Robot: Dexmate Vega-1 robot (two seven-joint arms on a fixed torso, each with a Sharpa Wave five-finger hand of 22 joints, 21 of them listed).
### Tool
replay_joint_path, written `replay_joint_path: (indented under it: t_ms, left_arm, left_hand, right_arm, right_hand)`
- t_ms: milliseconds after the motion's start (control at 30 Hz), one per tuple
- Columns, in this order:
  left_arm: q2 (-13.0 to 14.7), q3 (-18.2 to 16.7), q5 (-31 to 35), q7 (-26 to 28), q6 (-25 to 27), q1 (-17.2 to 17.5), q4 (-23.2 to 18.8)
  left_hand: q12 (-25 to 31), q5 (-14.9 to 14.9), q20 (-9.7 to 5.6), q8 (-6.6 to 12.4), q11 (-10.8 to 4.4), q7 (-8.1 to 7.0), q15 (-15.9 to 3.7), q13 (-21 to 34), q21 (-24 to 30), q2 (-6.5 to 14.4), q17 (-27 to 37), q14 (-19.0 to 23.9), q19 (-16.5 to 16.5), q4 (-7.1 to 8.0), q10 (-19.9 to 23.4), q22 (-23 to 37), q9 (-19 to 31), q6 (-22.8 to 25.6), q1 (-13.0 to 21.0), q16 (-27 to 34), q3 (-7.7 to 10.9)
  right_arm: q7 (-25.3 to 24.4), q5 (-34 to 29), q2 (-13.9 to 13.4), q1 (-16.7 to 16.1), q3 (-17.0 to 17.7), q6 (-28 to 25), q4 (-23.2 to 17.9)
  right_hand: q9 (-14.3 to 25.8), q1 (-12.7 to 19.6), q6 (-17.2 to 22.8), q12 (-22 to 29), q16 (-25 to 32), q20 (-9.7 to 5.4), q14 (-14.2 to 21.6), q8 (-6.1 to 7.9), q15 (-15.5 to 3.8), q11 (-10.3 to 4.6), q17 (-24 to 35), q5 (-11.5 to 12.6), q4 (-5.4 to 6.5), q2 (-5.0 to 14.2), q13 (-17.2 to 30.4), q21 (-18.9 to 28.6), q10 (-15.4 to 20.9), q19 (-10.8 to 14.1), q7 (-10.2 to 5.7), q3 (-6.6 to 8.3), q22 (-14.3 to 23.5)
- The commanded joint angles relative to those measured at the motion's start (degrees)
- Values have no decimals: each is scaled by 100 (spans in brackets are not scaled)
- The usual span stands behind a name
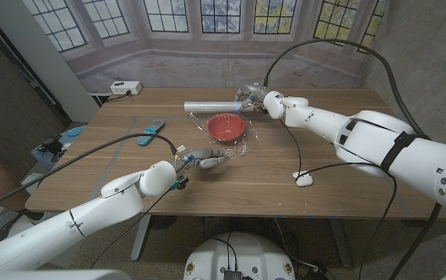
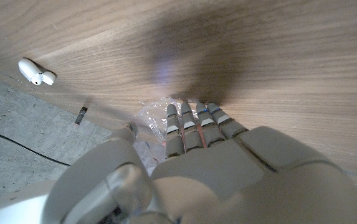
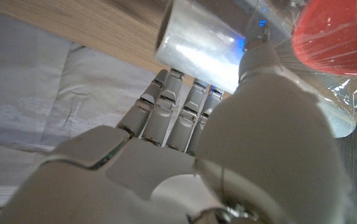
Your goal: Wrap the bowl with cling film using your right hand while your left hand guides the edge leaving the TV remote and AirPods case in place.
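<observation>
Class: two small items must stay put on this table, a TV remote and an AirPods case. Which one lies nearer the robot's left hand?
The TV remote, dark and blue-edged, lies nearer the left hand; the white AirPods case sits farther off.

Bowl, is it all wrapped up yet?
Partly. Film already stretches over the red bowl. The right robot hand holds the cling film roll behind the bowl, while the left robot hand presses the film edge to the table. Left: tucking it around and separating the roll.

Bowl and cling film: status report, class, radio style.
Right hand grips film roll behind red bowl. Left hand pins film edge on table. Film spans bowl. Remote, AirPods case clear.
</observation>
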Motion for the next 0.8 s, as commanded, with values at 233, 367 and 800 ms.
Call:
replay_joint_path:
  t_ms: [233, 367, 800]
  left_arm:
    - [78, -69, -27, 80, -76, 79, -10]
    - [100, -96, -39, 119, -104, 121, -10]
    - [195, -173, -41, 194, -140, 261, -101]
  left_hand:
    - [16, -6, 4, 41, 22, 23, 5, 11, -25, 5, -7, 46, 93, -19, 25, 15, 0, 20, -51, 4, 68]
    - [15, -6, 7, 41, 27, 24, 5, 11, -31, 4, -7, 43, 99, -27, 26, 15, 0, 22, -54, 1, 77]
    - [15, -5, 1, 41, 23, 25, 8, 11, -54, 1, -8, 49, 112, -53, 33, 16, -1, 23, -63, -2, 107]
  right_arm:
    - [-26, 51, 111, 61, -70, 16, 127]
    - [-2, 39, 66, 36, -73, -79, -11]
    - [187, -66, -333, -203, 69, -549, -989]
  right_hand:
    - [55, 808, 449, 16, 22, -787, 234, 24, -833, -229, 14, 25, 26, 904, 21, -7, 264, 45, -408, 32, 14]
    - [54, 810, 442, 19, 19, -787, 230, 20, -833, -230, 15, 25, 22, 899, 28, -6, 263, 46, -408, 31, 14]
    - [52, 815, 427, 19, 9, -778, 213, 14, -833, -231, 20, 28, 17, 892, 25, -6, 258, 47, -408, 30, 13]
